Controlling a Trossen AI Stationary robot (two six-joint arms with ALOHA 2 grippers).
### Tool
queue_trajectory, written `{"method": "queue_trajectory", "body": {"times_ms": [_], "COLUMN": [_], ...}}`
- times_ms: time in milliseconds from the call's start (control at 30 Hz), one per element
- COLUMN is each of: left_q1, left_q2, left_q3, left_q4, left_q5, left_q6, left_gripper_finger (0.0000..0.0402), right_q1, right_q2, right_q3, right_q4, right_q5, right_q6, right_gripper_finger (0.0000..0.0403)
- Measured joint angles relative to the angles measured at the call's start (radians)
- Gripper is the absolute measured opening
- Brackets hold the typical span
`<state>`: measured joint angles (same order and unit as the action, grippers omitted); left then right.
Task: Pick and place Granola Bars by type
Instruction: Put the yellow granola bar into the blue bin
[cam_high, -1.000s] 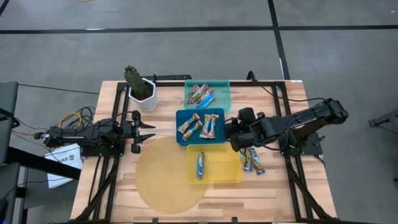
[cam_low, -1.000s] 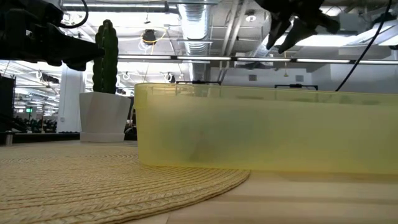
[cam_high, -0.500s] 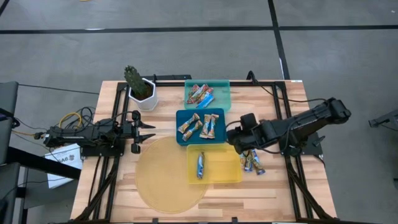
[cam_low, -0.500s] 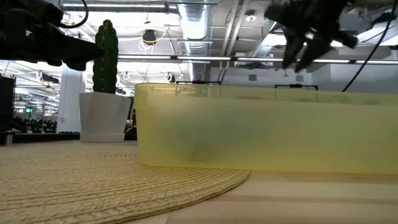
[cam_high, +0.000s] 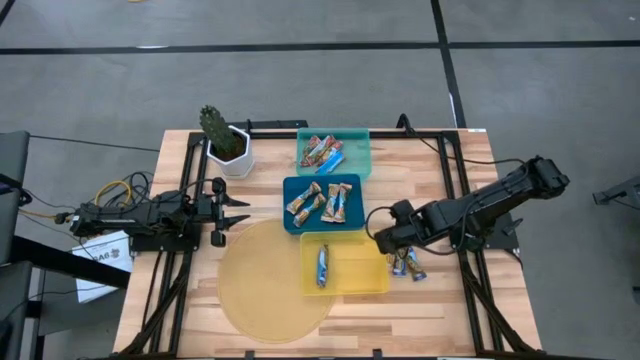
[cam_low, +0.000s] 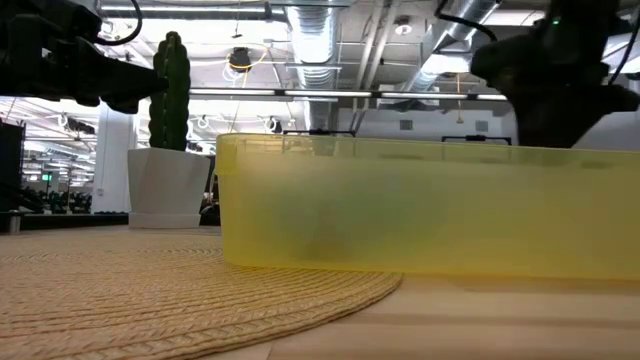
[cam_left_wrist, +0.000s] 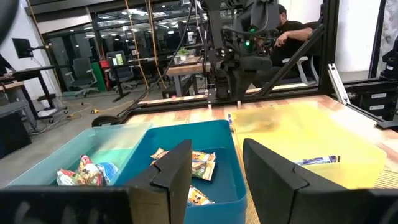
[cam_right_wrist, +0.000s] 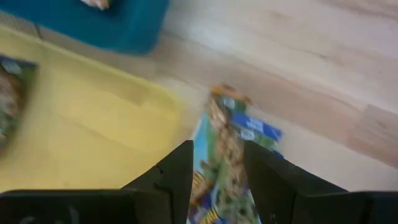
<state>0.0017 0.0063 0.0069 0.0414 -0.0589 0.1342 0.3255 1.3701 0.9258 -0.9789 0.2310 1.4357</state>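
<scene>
Loose bars: three blue-white granola bars (cam_high: 406, 264) lie on bare wood just right of the yellow tray (cam_high: 370, 280), touching or overlapping each other; the right wrist view shows one (cam_right_wrist: 231, 146) straight ahead between the fingers.
Sorted bars: one blue-white bar (cam_high: 323, 265) lies in the yellow tray; tan-brown bars (cam_high: 322, 203) sit in the blue tray (cam_high: 289, 222); red-multicolour bars (cam_high: 322, 152) sit in the teal tray (cam_high: 360, 150) at the far side.
Handling (judgement): light, thin, a stiff core under slick crinkly film; likely to skid on the wood or slip from a shallow pinch. Best taken across the short width at mid-length, top bar first, so the others are not dragged along.
Right gripper (cam_high: 384, 238): low over the table, right beside the yellow tray's right wall and the loose bars. Fingers (cam_right_wrist: 166, 180) are spread, a bar showing in the gap; nothing held.
Step (judgement): descent onto a loose bar, its type matching the yellow tray.
Left gripper (cam_high: 232, 211): parked at the table's left, above the far edge of the round woven mat (cam_high: 260, 300); prongs apart, empty, pointing toward the trays.
Risk (judgement): the tray wall sits close to the near finger; a bump could shift the tray.
Other: potted cactus (cam_high: 222, 138) at the far left corner, well apart from the work.
</scene>
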Motion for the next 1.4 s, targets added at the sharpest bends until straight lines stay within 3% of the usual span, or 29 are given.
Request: {"method": "queue_trajectory", "body": {"times_ms": [333, 733, 1400], "left_q1": [0.000, 0.000, 0.000], "left_q2": [0.000, 0.000, 0.000], "left_q3": [0.000, 0.000, 0.000], "left_q4": [0.000, 0.000, 0.000], "left_q5": [0.000, 0.000, 0.000], "left_q6": [-0.003, 0.000, -0.001], "left_gripper_finger": [0.0137, 0.0137, 0.0137], "right_q1": [0.042, 0.067, 0.065], "right_q2": [0.010, 0.094, 0.173], "right_q3": [0.000, 0.000, 0.002], "right_q4": [-0.076, 0.021, 0.147], "right_q5": [-0.077, -0.079, -0.127], "right_q6": [0.015, 0.016, -0.005], "right_gripper_finger": [0.0113, 0.0005, 0.0001]}}
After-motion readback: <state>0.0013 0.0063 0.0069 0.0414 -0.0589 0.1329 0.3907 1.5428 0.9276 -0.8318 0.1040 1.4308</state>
